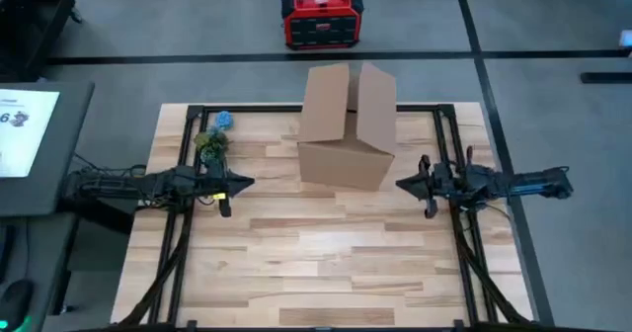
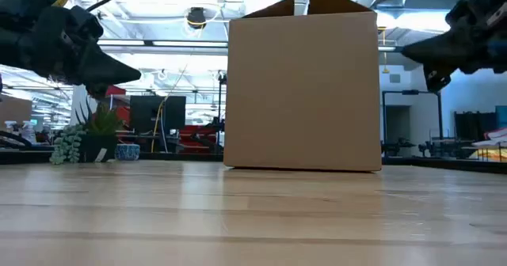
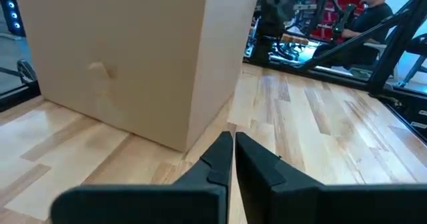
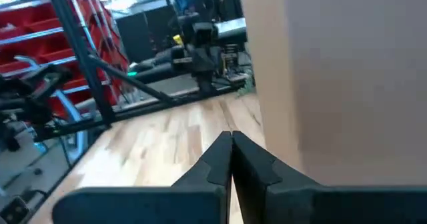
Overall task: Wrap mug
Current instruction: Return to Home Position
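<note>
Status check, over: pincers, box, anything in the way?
Left pincer shut, empty, left of box. Right pincer shut, empty, on its right. Box upright, far centre, top flaps sticking up. Small plant far left, apart from box.

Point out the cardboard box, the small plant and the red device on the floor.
cardboard box (image 1: 341, 164): high view, its visible side wall.
small plant (image 2: 97, 125): low view, its green leaves.
red device (image 1: 321, 24): high view, middle of its body.
</note>
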Robot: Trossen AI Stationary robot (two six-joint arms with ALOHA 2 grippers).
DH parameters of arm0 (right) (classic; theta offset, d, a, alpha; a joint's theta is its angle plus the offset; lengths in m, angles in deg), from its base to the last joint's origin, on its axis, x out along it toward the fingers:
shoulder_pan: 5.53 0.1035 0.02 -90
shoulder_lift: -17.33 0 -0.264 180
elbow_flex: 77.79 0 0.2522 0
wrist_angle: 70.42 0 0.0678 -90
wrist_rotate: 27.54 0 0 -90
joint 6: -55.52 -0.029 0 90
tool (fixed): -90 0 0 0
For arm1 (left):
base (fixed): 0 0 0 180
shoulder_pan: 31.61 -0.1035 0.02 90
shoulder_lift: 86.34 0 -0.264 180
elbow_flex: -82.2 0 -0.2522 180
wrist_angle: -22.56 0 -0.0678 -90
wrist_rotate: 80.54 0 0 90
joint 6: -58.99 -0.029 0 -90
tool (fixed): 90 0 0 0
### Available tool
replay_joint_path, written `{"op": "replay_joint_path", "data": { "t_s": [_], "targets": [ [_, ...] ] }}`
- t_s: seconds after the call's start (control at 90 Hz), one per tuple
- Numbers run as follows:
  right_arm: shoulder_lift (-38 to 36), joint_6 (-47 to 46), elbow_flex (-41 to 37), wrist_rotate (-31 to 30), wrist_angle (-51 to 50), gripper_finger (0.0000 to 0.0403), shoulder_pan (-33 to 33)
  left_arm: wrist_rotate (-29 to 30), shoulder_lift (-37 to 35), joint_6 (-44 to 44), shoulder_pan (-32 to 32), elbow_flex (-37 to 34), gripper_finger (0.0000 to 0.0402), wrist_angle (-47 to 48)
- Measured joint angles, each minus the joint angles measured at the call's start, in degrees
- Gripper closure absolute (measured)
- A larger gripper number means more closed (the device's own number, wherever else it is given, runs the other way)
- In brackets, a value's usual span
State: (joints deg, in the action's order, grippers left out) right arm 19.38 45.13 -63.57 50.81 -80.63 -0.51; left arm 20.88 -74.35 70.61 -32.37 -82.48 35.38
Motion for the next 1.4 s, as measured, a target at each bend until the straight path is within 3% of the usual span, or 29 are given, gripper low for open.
{"op": "replay_joint_path", "data": {
  "t_s": [0.122,1.4],
  "targets": [
    [-0.29,3.25,-0.02,-0.77,0.29,0.0403,0.15,-0.02,0.00,0.00,0.00,0.00,0.0402,0.10],
    [-0.01,2.32,-0.16,-0.14,-0.83,0.0403,2.47,-0.04,0.00,0.00,0.00,0.00,0.0402,0.08]
  ]
}}
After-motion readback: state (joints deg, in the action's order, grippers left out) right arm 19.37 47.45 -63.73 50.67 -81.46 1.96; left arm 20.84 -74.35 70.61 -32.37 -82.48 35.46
